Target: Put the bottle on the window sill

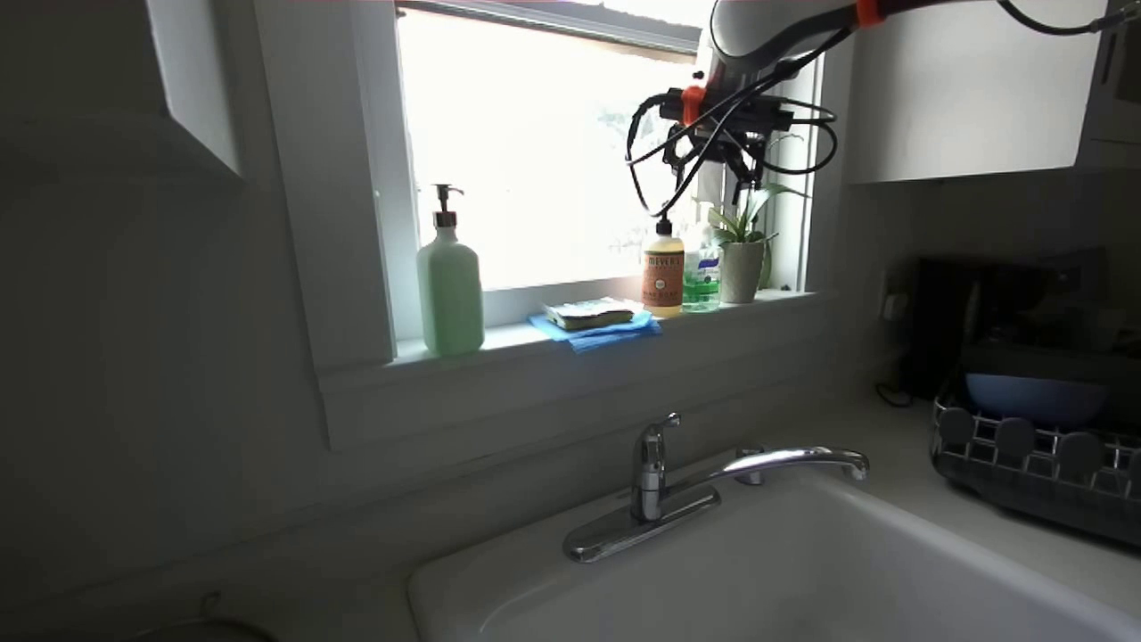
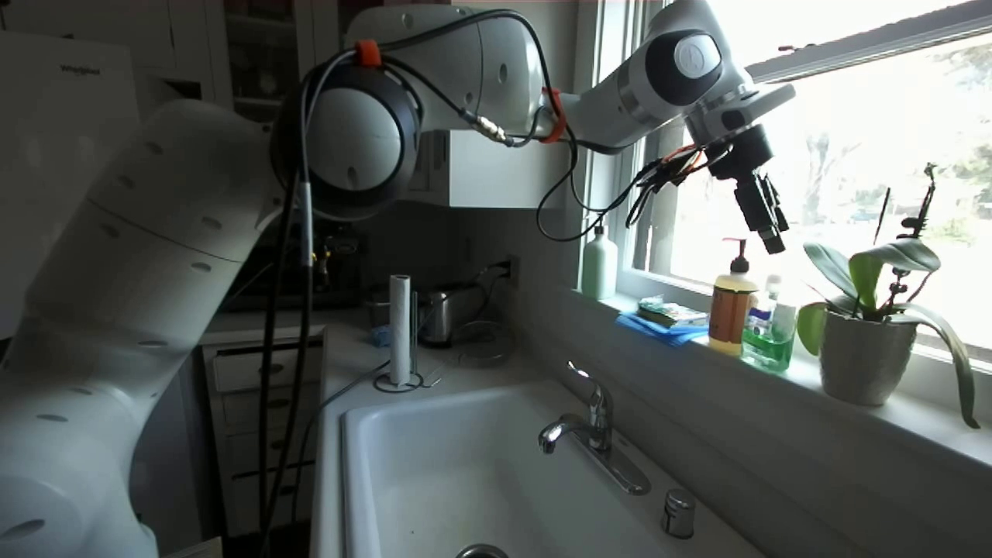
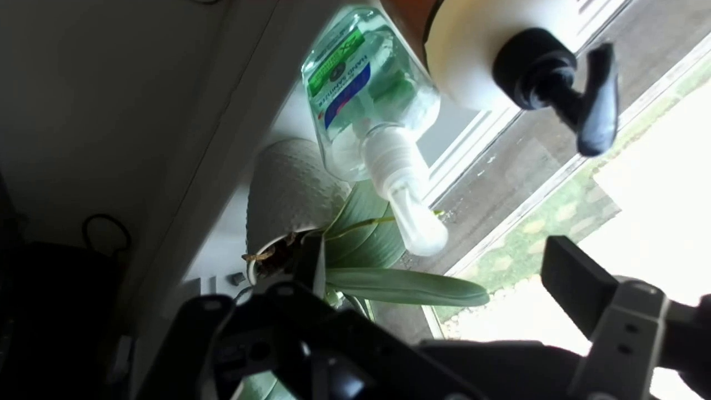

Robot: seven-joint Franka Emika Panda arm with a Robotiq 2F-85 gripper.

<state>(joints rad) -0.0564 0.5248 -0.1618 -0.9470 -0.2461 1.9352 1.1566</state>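
Observation:
The window sill (image 1: 513, 336) (image 2: 926, 422) bears three bottles, all upright. A pale green pump bottle (image 1: 452, 290) (image 2: 599, 267) stands at one end. An orange-labelled soap bottle (image 1: 663, 275) (image 2: 728, 314) with a black pump stands beside a clear hand sanitizer bottle (image 1: 701, 276) (image 2: 769, 329) holding green liquid. My gripper (image 1: 710, 183) (image 2: 771, 239) is open and empty above the sill, higher than these two bottles. In the wrist view, the sanitizer bottle (image 3: 369, 91) and soap bottle (image 3: 477, 50) lie beyond my spread fingertips (image 3: 436, 261), apart from them.
A potted plant (image 1: 742, 270) (image 2: 866, 356) stands beside the sanitizer; its leaves (image 3: 405, 286) show between my fingers in the wrist view. A sponge pack (image 1: 590, 312) lies on a blue cloth (image 1: 615, 333). Below are the faucet (image 1: 651, 473) and sink (image 2: 364, 465). The window frame (image 1: 379, 178) borders the sill.

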